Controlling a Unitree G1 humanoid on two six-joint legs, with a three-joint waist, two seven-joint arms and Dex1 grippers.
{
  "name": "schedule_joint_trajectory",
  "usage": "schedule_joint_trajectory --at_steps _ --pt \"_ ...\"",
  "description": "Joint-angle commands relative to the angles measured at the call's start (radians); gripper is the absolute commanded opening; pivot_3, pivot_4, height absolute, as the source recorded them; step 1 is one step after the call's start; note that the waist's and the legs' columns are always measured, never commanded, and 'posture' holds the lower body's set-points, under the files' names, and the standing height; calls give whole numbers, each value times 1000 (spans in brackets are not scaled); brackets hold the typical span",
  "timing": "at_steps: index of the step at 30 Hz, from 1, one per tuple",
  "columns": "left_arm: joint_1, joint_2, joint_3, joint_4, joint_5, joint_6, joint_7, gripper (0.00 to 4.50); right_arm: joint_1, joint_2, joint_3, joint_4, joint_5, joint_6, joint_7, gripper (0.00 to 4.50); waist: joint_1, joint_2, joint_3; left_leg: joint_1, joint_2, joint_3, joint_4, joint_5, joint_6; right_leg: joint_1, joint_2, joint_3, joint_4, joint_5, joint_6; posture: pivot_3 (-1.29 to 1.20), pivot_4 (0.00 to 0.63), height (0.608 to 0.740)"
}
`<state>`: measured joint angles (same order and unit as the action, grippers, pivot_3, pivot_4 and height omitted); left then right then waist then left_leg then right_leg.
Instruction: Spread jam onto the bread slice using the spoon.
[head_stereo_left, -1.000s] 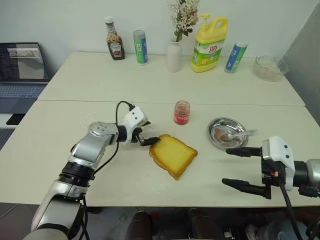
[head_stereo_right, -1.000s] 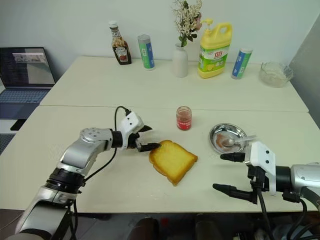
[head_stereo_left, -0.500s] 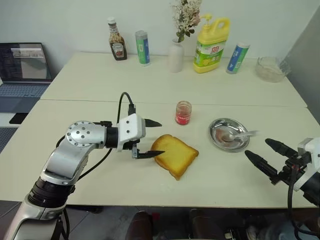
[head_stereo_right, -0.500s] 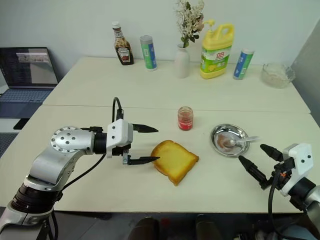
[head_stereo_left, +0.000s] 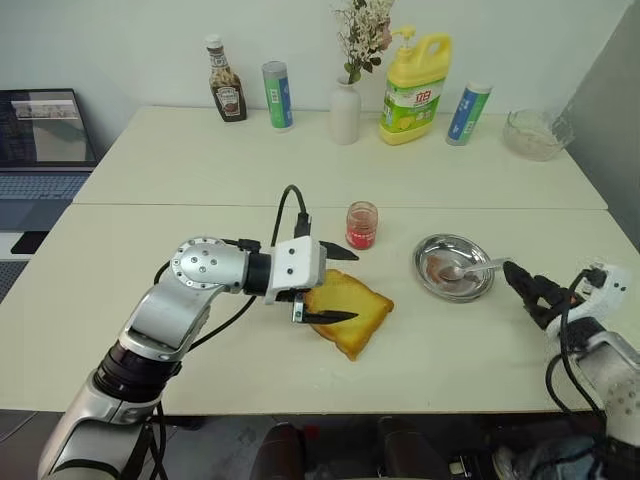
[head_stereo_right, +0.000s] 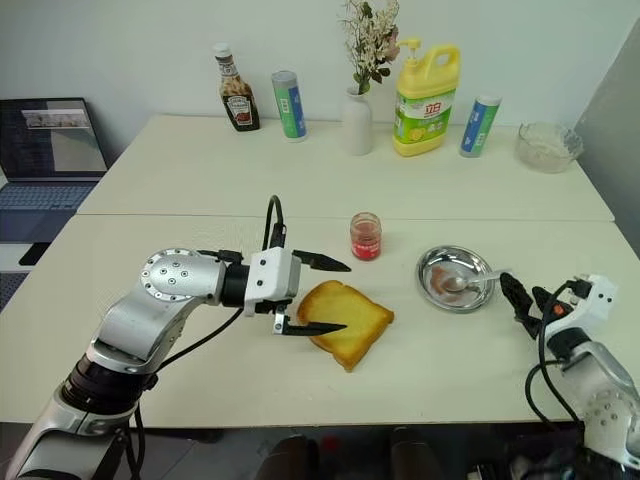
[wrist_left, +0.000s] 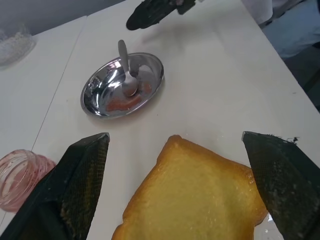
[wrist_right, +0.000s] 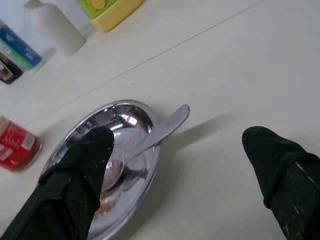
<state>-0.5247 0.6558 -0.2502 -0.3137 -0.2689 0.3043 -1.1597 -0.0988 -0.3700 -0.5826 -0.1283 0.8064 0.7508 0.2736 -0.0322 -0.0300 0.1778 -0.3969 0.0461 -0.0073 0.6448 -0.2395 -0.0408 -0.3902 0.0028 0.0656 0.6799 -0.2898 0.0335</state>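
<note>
The bread slice (head_stereo_left: 352, 308) lies flat on the near table, golden with a browner crust. My left gripper (head_stereo_left: 356, 286) hovers open over its left part, one finger on each side (wrist_left: 175, 136). The jam (head_stereo_left: 361, 224) sits in a small clear jar just beyond the bread. In a round steel dish (head_stereo_left: 436, 286) to the right rests the spoon (head_stereo_left: 472, 268), its handle sticking out over the rim. My right gripper (head_stereo_left: 525, 286) stands open just right of the dish, pointing at the spoon handle (wrist_right: 167, 125) with a gap left between them.
Along the far table stand a ketchup bottle (head_stereo_left: 226, 80), a green-blue tube (head_stereo_left: 277, 95), a white vase with flowers (head_stereo_left: 344, 112), a yellow detergent bottle (head_stereo_left: 414, 75), a blue tube (head_stereo_left: 466, 112) and a glass bowl (head_stereo_left: 535, 135). A laptop (head_stereo_left: 45, 130) sits at far left.
My left gripper has lifted from the bread's left edge and swung right over the slice, still open. My right gripper rolled and moved away toward the dish's right side.
</note>
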Motion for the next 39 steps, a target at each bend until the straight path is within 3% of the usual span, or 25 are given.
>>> schedule_joint_trajectory --at_steps 1,13,25,37,39 --pt "-26 -10 7 -52 -37 28 -1 4409 -49 -4 -35 63 41 -6 -3 4500 0 0 0 0 0 0 0 0 0 0 0 0 0 0 0 0 150 740" --pt "-55 -34 -26 -44 -15 33 5 4409 -213 -1 -15 316 43 -42 43 4500 -1 1 0 1 1 1 0 0 0 0 1 1 0 0 0 0 150 740" --pt "-51 -34 -33 -43 2 33 5 4409 -247 16 24 325 53 -29 64 4500 -3 1 0 1 1 2 0 0 0 0 1 2 0 0 0 0 150 740" --pt "-60 -41 -33 -22 21 27 11 4500 -231 3 -5 298 76 -36 73 227 -1 2 1 0 1 2 0 0 0 -1 1 2 0 0 0 0 150 740" --pt "-60 -43 -31 -14 24 27 15 4500 -229 -1 -9 292 89 -37 77 29 -1 2 0 1 1 3 0 0 0 0 1 3 0 0 0 0 150 740"
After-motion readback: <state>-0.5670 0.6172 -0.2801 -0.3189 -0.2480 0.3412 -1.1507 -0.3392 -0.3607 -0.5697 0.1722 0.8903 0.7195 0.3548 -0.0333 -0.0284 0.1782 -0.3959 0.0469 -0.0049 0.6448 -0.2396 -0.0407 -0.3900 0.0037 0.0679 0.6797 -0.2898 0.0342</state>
